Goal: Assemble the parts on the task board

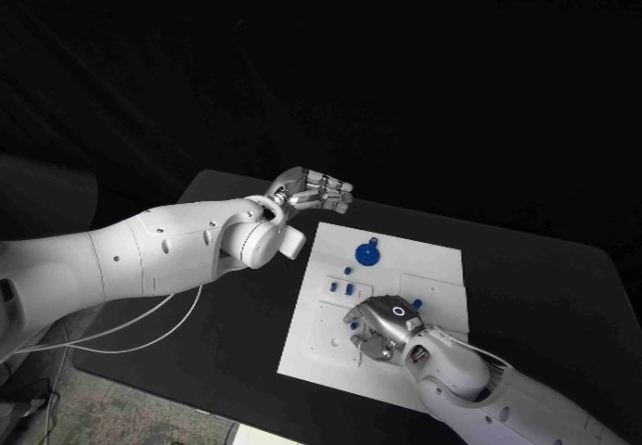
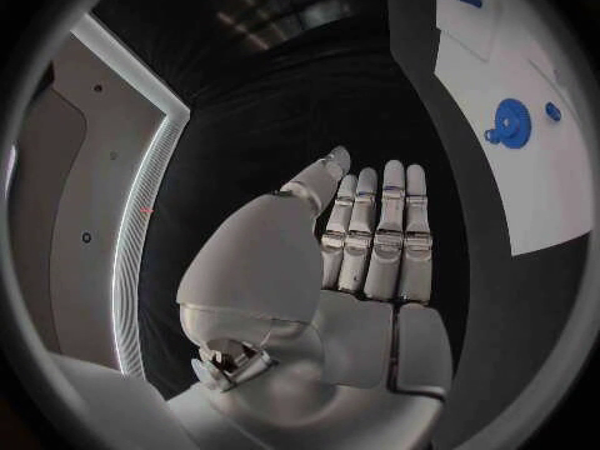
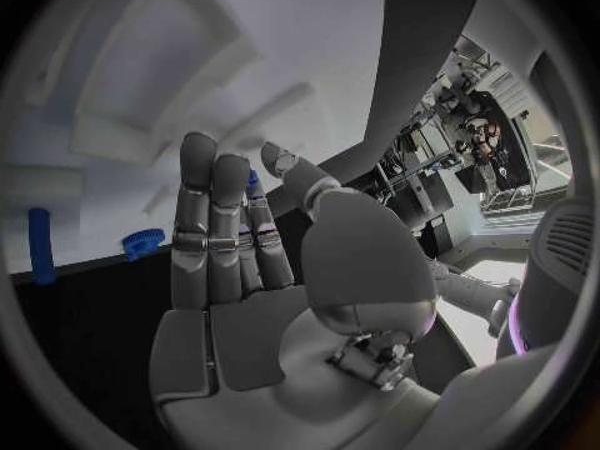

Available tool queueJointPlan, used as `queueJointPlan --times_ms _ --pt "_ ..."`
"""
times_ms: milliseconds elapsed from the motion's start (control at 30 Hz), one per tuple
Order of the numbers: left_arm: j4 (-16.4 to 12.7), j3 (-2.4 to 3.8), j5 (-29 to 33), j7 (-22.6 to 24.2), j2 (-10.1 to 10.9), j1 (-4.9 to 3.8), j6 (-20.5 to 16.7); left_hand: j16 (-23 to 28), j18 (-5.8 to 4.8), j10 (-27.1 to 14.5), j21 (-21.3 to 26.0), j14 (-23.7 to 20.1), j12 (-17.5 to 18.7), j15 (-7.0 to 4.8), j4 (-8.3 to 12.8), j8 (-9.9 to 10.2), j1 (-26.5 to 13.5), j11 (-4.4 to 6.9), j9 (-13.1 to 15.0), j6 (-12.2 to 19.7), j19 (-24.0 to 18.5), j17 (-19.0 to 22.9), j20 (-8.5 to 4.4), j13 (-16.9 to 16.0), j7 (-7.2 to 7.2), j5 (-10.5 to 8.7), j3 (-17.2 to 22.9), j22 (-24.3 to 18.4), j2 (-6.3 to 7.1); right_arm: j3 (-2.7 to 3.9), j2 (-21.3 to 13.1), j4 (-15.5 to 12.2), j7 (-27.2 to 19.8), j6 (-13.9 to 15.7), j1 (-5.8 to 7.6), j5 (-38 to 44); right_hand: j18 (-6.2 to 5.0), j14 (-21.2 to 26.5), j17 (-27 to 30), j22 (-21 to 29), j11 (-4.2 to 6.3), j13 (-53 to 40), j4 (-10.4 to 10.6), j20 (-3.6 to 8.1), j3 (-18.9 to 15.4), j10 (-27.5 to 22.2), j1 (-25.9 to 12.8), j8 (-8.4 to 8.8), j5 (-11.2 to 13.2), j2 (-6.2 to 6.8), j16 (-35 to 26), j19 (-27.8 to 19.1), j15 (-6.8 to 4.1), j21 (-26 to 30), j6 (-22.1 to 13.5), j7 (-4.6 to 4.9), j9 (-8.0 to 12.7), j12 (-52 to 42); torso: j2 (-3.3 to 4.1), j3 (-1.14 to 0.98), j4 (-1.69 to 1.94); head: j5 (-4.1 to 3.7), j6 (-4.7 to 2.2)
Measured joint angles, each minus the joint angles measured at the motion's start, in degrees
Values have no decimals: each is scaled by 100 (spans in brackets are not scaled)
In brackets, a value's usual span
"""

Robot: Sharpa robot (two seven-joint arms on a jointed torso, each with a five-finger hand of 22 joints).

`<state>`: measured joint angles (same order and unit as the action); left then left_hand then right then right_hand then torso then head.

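The white task board lies in the middle of the black table. A blue gear-like disc sits near its far end, with small blue parts below it. My right hand is low over the board's near half, fingers curved. In the right wrist view a small blue part shows between the thumb and the nearest finger of that hand; whether it is pinched I cannot tell. My left hand hovers beyond the board's far left corner, fingers straight and together, holding nothing. The left wrist view shows that hand and the disc.
A blue peg and a toothed blue piece lie beyond the right hand's fingers. Another small blue part lies just past the right hand. Black table surrounds the board; white cables hang under the left arm.
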<state>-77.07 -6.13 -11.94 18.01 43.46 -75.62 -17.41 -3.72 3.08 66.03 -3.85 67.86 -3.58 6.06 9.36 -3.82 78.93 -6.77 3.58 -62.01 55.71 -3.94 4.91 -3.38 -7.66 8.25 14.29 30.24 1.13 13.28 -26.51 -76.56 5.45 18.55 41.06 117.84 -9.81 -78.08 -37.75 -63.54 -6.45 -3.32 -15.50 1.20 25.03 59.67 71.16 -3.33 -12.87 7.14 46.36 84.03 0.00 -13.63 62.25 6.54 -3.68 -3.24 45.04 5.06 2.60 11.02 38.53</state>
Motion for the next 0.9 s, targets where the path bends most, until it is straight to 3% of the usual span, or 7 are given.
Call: queueJointPlan --times_ms 200,267,433,567,633,767,900 --pt "1 -1 0 -10 24 0 11 0 0 0 0 0 0 0 0 0 0 0 0 0 0 0 0 0 0 0 0 0 0 5 -186 -238 -7 88 -4 -76 -6 1 117 89 0 0 17 0 -169 1 73 0 0 -13 0 0 0 68 -27 10 2 0 0 -3 0 -38 -5" --pt "1 -1 0 -12 36 0 15 0 0 0 0 0 0 0 0 0 0 0 0 0 0 0 0 0 0 0 0 0 0 46 -297 -385 -8 113 -6 -105 -7 1 125 89 22 0 17 0 -169 27 73 0 0 -12 0 0 0 68 -27 10 2 0 -1 -2 -1 -59 -14" --pt "-1 -2 1 -15 59 0 23 0 0 0 0 0 0 0 -22 0 0 0 0 0 0 -6 0 0 0 0 -22 -51 0 317 -670 -798 22 134 10 -173 -19 -11 108 21 115 0 -43 0 31 489 -8 0 0 -29 127 0 -54 28 122 18 1 0 -3 3 -12 -142 -40" --pt "-2 -3 1 -16 74 0 28 0 0 0 0 0 0 0 -22 0 0 0 0 0 0 -6 0 0 0 0 -22 -58 0 524 -1013 -1078 122 58 96 -209 -37 -11 57 -92 154 0 -47 46 149 566 -73 0 61 10 185 -1 -73 -44 155 10 1 0 -3 8 -18 -207 -57" --pt "0 -4 1 -16 80 0 30 0 0 0 0 0 0 0 -22 0 0 0 0 0 0 -5 0 0 0 0 -22 -58 0 606 -1191 -1151 200 -13 169 -234 -37 -11 56 -110 154 0 -46 47 148 566 -95 0 96 33 185 -2 -73 -45 87 -58 1 0 -4 8 -22 -237 -62" --pt "7 -4 1 -16 85 0 32 0 0 0 0 0 0 0 -22 0 0 0 0 0 0 -5 0 0 0 0 -22 -58 0 688 -1396 -1171 352 -143 251 -278 -37 -10 60 -111 112 -8 47 48 -160 437 29 0 242 186 185 -3 -73 -38 -220 -12 1 0 -4 7 -30 -281 -78" --pt "9 -4 1 -15 86 0 34 0 0 0 0 0 0 0 -22 0 0 0 0 0 0 -5 0 0 0 0 -22 -66 0 737 -1495 -1060 459 -253 294 -313 -36 47 99 -21 67 -7 270 47 -720 248 252 0 505 212 185 -3 -37 87 -394 -65 5 0 -4 3 -31 -320 -88"
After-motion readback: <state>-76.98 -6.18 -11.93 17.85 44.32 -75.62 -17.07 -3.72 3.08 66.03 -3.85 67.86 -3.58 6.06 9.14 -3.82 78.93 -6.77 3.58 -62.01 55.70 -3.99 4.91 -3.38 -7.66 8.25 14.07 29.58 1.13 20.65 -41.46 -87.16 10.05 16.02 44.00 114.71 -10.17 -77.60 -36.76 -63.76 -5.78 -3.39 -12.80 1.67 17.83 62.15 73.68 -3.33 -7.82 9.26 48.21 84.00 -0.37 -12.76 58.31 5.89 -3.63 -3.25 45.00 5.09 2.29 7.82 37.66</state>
